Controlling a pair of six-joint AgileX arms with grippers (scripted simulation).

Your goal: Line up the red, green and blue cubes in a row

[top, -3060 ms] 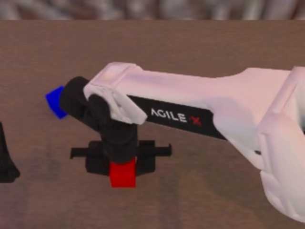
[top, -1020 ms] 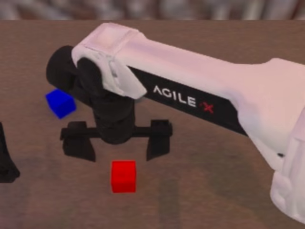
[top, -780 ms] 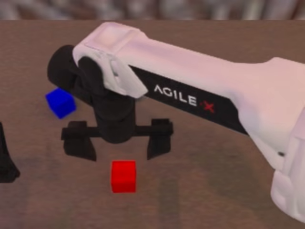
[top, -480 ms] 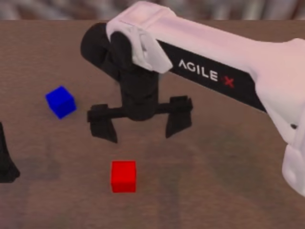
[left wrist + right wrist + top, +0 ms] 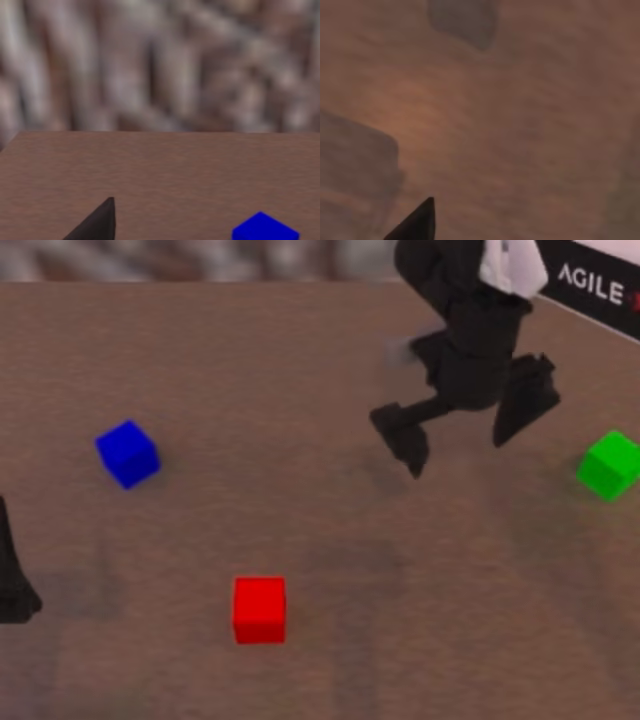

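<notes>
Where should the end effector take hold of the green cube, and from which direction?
Probably from straight above, fingers closing on two opposite side faces. The green cube sits flat on the table near the picture's right edge, turned at an angle, so the wrist should rotate to match. The open right end effector is nearest; nothing crowds the cube.

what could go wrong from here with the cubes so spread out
1. The green cube sits at the right edge of the top view; a slightly off grasp by the open right pincer could push it out of view.
2. The red cube and blue cube are far apart and not level, so the row may end up crooked.
3. The left pincer is parked at the left edge; a reach for the blue cube might nudge it out of place.
</notes>
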